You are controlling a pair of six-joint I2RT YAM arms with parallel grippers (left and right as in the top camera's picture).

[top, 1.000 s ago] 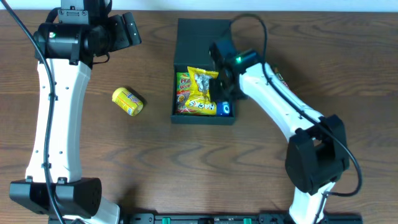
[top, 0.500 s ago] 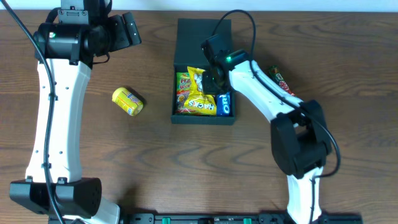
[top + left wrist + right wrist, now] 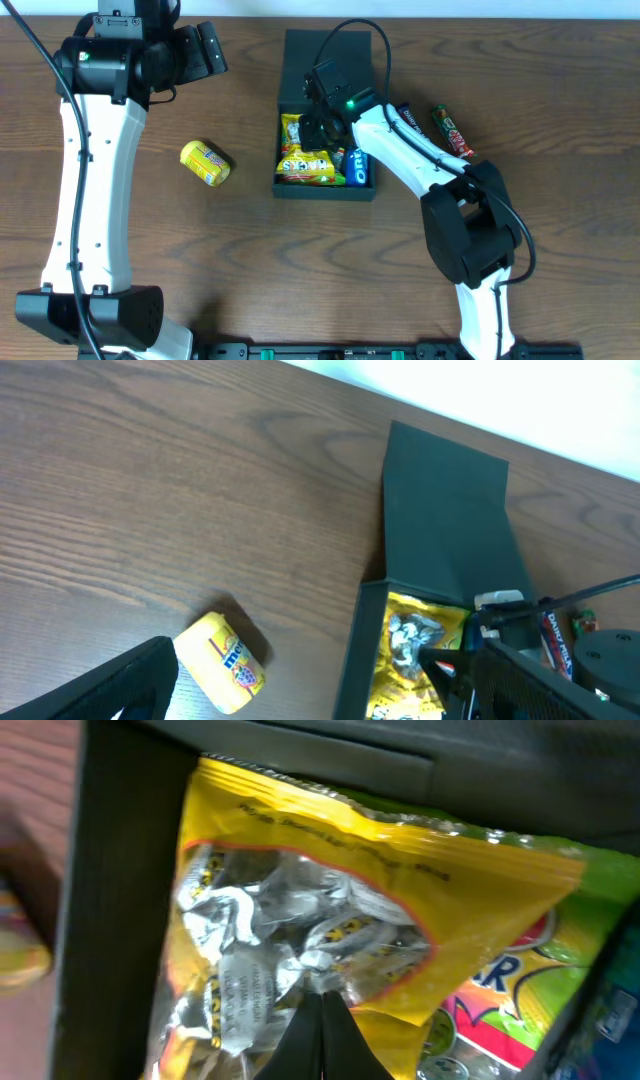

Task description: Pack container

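Observation:
The dark teal container (image 3: 326, 191) lies open at the table's middle, its flap lid (image 3: 326, 55) folded back; it also shows in the left wrist view (image 3: 450, 510). Inside lie a yellow snack packet (image 3: 305, 162) and a blue Oreo packet (image 3: 361, 168). My right gripper (image 3: 318, 128) is down in the container's far left part, shut on the crinkled top of the yellow packet (image 3: 330, 900), fingers pinched together (image 3: 322, 1005). My left gripper (image 3: 200, 50) is open and empty, high at the back left (image 3: 325, 672).
A yellow Mentos tub (image 3: 205, 163) lies on its side left of the container, also in the left wrist view (image 3: 225, 665). Two wrapped bars (image 3: 450, 130) (image 3: 410, 118) lie right of the container. The right arm's cable arcs over the lid.
My right gripper has moved left and back across the container, dragging the yellow packet to the left side. The bars at right came into view. The left arm has not moved.

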